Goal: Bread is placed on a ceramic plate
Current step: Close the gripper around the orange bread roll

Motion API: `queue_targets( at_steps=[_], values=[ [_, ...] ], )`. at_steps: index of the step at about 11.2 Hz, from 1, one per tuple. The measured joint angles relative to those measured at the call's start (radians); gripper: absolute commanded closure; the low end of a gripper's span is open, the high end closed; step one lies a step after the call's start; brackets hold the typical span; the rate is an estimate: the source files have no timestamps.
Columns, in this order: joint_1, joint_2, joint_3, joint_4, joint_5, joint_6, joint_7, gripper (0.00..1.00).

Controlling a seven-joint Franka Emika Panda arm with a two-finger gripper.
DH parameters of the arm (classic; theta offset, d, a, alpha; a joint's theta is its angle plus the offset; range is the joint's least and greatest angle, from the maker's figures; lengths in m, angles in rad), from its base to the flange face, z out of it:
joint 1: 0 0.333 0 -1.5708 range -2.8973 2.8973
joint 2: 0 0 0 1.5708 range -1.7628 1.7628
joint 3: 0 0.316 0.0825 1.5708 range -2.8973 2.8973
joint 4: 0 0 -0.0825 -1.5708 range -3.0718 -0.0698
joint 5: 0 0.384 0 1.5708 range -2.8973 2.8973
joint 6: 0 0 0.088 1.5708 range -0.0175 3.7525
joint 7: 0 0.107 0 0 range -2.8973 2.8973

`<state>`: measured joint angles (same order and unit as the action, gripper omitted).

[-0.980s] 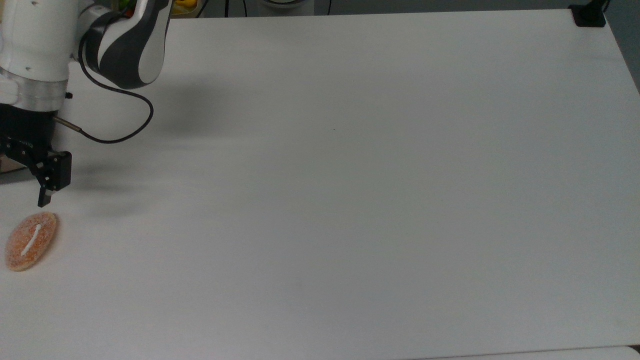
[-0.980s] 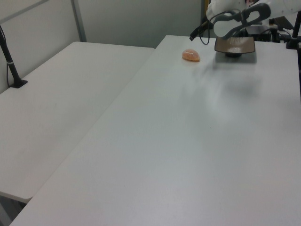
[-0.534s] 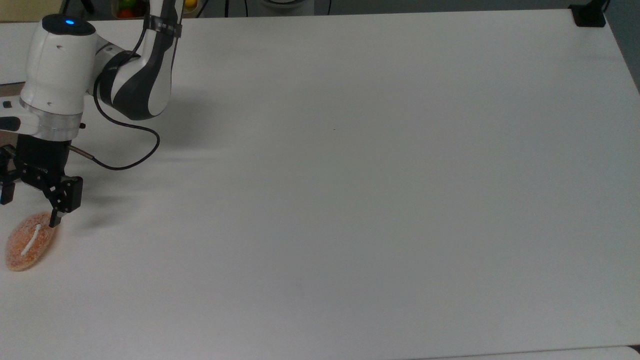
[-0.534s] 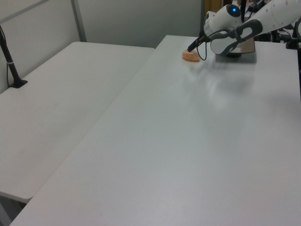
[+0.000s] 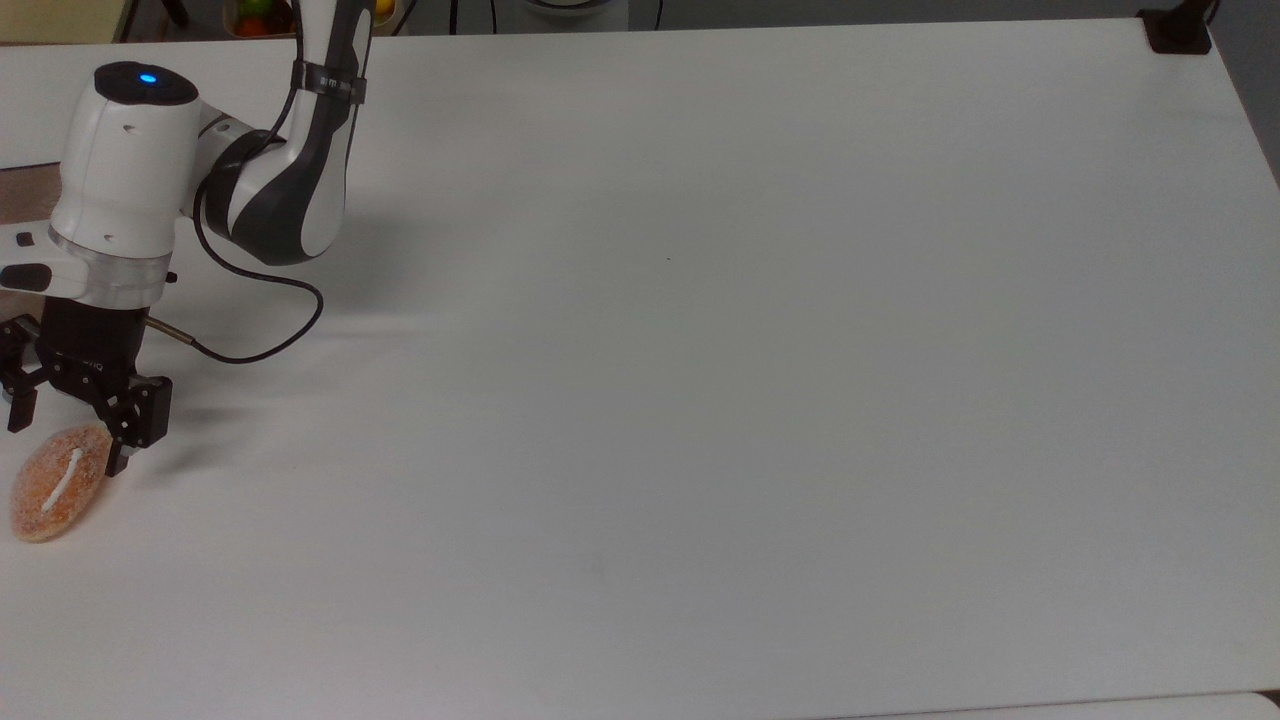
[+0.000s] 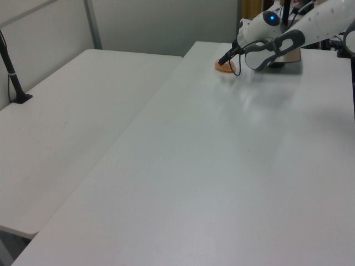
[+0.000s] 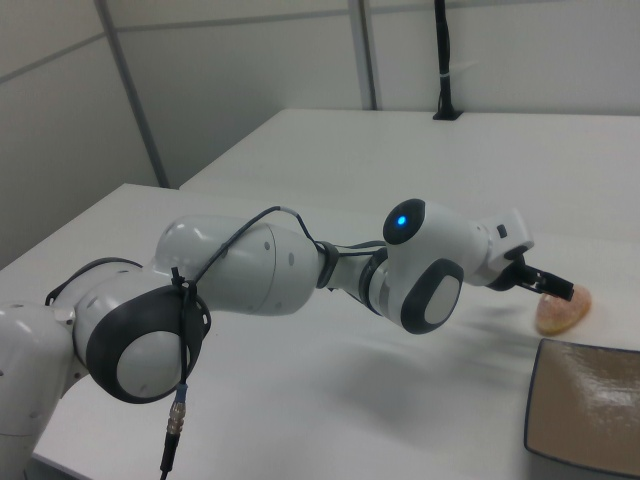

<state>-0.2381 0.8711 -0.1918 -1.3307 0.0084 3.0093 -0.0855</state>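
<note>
The bread (image 5: 58, 483), an oval orange-brown bun with a white stripe, lies on the white table near the top view's left edge. My gripper (image 5: 70, 436) is open just above its upper end, one finger on each side of the bun. In the right view the gripper (image 7: 553, 289) hangs right over the bread (image 7: 564, 312), and the brown-grey ceramic plate (image 7: 590, 405) sits close in front of it with nothing on it. In the left view the arm hides most of the plate (image 6: 290, 55), and the bread (image 6: 224, 68) peeks out under the gripper (image 6: 224, 59).
A black cable (image 5: 250, 345) loops from the wrist over the table. A black clamp (image 5: 1178, 30) sits at the top view's far right corner. A second white table (image 6: 66, 111) adjoins in the left view. A container with fruit (image 5: 262, 12) stands behind the arm.
The arm has swung and lowered toward the bun. The open gripper has gone from above and apart from the bread to straddling its end. The bread has not moved.
</note>
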Motion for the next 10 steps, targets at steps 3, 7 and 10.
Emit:
queue_targets(
  at_steps=[3,7,10],
  values=[
    [-0.006,0.042,0.000,0.050,0.000,0.000,0.000,0.00],
    [-0.007,0.096,0.000,0.112,0.000,0.024,0.000,0.00],
    [-0.013,0.112,0.000,0.118,0.000,0.076,0.000,0.00]
  ],
)
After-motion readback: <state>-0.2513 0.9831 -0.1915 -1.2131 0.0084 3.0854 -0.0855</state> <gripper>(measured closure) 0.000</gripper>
